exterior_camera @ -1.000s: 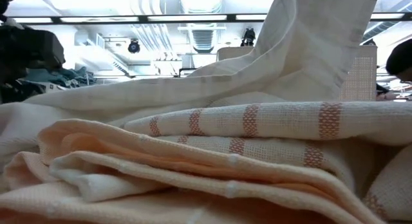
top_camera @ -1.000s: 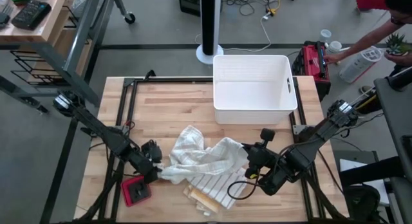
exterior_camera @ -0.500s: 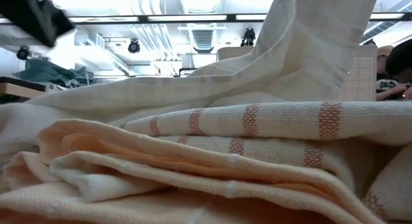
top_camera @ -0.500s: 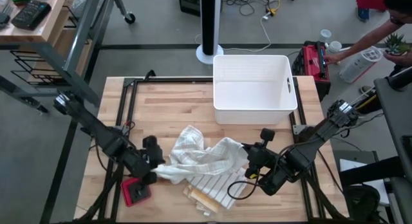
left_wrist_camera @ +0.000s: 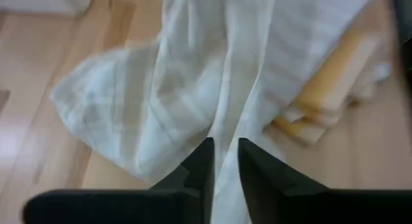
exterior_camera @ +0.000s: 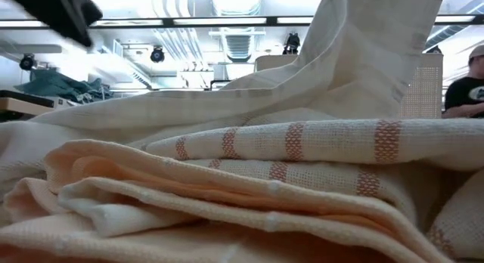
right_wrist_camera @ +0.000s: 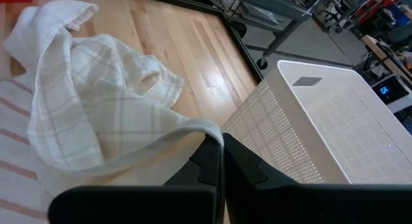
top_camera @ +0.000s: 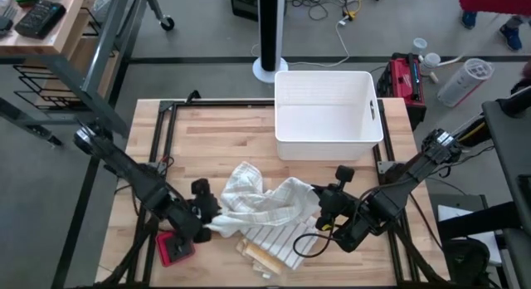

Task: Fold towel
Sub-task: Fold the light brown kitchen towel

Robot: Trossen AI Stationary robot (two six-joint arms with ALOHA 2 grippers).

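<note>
Towel (top_camera: 264,204) sits crumpled at the front-middle of the tabletop (top_camera: 224,131), on top of a striped cloth (top_camera: 274,239) and a tan folded one (top_camera: 259,257); white bin (top_camera: 328,115) behind it.

Left gripper (top_camera: 207,208) at the towel's left edge. Wrist view: fingers (left_wrist_camera: 205,161) nearly together with nothing between them; no pinch on the towel.

Right gripper (top_camera: 325,208) closed on the towel's right corner (right_wrist_camera: 209,130).

Handling guess: light, limp, no stiffness. It'll sag and bunch, so hold it by corners or hem, not mid-cloth.

Overhead view gives the layout but hides fingertip contact; wrist views show that. Low view is filled with cloth layers, and a person (exterior_camera: 465,85) beyond.
</note>
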